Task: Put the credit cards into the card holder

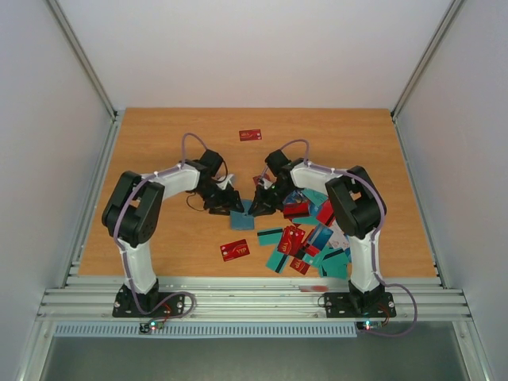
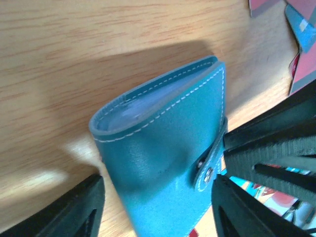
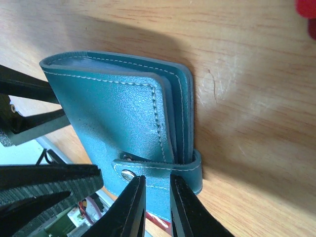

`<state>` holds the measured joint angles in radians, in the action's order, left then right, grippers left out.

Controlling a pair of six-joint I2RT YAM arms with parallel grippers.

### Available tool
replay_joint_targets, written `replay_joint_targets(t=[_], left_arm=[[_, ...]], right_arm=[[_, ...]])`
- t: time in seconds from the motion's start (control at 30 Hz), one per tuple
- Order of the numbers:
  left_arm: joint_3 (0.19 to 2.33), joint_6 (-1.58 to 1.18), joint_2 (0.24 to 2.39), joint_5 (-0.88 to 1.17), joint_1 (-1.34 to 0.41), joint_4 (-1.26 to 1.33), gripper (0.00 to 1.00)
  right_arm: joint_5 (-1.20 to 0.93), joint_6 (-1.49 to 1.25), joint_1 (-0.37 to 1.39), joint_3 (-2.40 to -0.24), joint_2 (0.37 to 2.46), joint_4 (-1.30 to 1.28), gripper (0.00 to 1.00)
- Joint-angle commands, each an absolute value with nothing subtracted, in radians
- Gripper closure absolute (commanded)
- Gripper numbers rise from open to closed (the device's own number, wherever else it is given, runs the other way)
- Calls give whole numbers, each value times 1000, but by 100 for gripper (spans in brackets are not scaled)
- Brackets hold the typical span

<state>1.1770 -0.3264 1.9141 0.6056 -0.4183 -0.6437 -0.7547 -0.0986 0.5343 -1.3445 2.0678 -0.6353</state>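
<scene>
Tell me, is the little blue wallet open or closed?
Closed. The card holder is folded with its covers lying together, and its strap wraps round the open edge, lying unsnapped over the front cover.

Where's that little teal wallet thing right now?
Seen from above, the card holder is near the middle of the table, between the left pincer and right pincer, with the heap of credit cards just to its right.

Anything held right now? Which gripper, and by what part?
Right gripper is at the card holder's snap-strap, not pinching it. Left gripper stands open around the holder, not clamping it.
</scene>
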Motion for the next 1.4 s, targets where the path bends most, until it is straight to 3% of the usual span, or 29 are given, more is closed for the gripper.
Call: replay_joint_targets(t=[0.0,0.1,0.2,0.33,0.83,1.03,1.37], left_arm=[[1187,-306,1886,474,-416,-734,35],[1198,-287,1864,434,-416,-769,26],[1198,-259,1836,430,-416,-776,25],[1192,-199,1812,507,-416,-737,33],[1229,-60,1875,677,-418,-674,44],[1242,-36,1905,625,-440,-692,50],[1261,-47,1933,521,-472,-686,70]], right_arm=[[-720,-116,541,-1369,2104,-625,84],[-721,-115,541,-1384,2117,-640,84],[-715,-112,540,-1399,2127,-659,84],[-716,-108,541,-1422,2141,-684,84],[-727,-104,541,-1490,2179,-745,85],[-732,-104,541,-1502,2189,-757,85],[-735,-103,541,-1510,2196,-764,85]])
